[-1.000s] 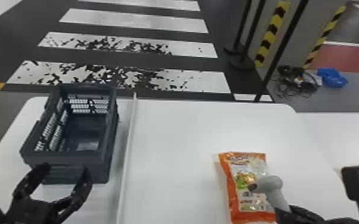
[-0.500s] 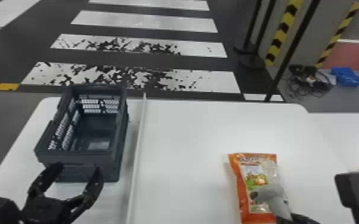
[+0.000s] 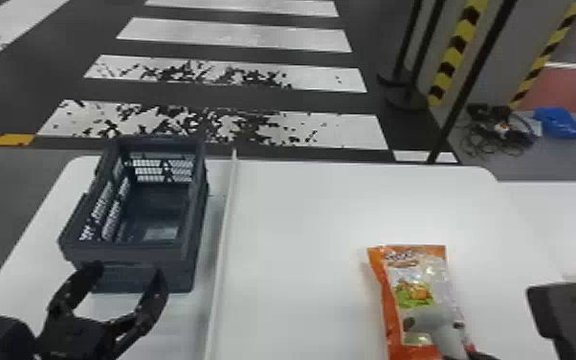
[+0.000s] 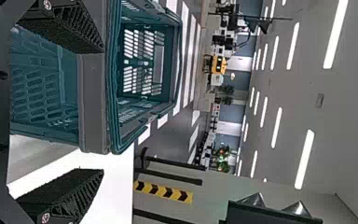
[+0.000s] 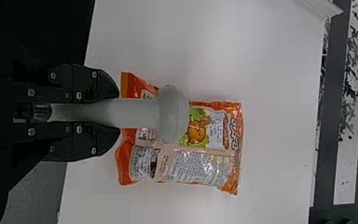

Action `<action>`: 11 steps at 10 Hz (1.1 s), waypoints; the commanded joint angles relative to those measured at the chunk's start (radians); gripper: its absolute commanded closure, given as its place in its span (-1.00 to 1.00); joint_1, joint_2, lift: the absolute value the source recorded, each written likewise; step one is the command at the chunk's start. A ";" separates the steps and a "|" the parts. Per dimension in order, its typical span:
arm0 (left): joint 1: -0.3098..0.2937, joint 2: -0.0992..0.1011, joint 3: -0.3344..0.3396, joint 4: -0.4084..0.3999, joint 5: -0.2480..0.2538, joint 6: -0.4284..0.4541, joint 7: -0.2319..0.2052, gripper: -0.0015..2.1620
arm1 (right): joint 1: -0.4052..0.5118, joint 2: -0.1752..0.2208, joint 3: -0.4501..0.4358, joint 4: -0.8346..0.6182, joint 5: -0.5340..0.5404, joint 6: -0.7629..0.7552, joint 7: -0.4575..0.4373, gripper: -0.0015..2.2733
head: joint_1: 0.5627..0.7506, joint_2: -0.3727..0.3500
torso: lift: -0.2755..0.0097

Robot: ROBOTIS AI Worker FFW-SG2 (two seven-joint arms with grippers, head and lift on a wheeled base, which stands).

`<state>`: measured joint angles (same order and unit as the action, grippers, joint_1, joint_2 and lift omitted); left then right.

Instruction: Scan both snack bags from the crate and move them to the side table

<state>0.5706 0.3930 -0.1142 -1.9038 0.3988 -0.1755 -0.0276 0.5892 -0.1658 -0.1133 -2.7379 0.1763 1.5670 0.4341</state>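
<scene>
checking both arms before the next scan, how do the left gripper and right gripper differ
The left gripper is open; the right gripper is closed on the scanner. The left gripper is empty by the near side of the crate, while the right gripper holds its scanner over the orange bag. Both have black fingers.

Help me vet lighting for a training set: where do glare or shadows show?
Head view: white glints on the snack bag; a pale patch inside the crate, perhaps a reflection. Left wrist view: ceiling lights glow white, and the table looks nearly washed out. Right wrist view: small glints on the bag, no crisp shadow from the scanner.
</scene>
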 commanded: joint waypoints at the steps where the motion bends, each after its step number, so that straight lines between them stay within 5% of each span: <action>1: 0.000 -0.002 -0.001 0.000 0.000 0.000 0.000 -0.92 | -0.003 0.000 0.001 0.000 0.000 0.005 0.000 0.98 | 0.41 -0.20 | 0.24; 9: -0.002 -0.002 -0.004 0.000 0.000 0.000 0.000 -0.92 | -0.040 -0.001 -0.013 -0.008 0.005 0.005 -0.015 0.98 | 0.41 -0.21 | 0.24; 11: -0.002 0.000 -0.004 -0.001 0.000 0.000 -0.002 -0.92 | -0.048 -0.020 -0.097 0.058 -0.055 -0.160 -0.015 0.98 | 0.41 -0.25 | 0.24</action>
<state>0.5691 0.3925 -0.1181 -1.9041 0.3988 -0.1755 -0.0286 0.5434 -0.1794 -0.1844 -2.7027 0.1429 1.4553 0.4186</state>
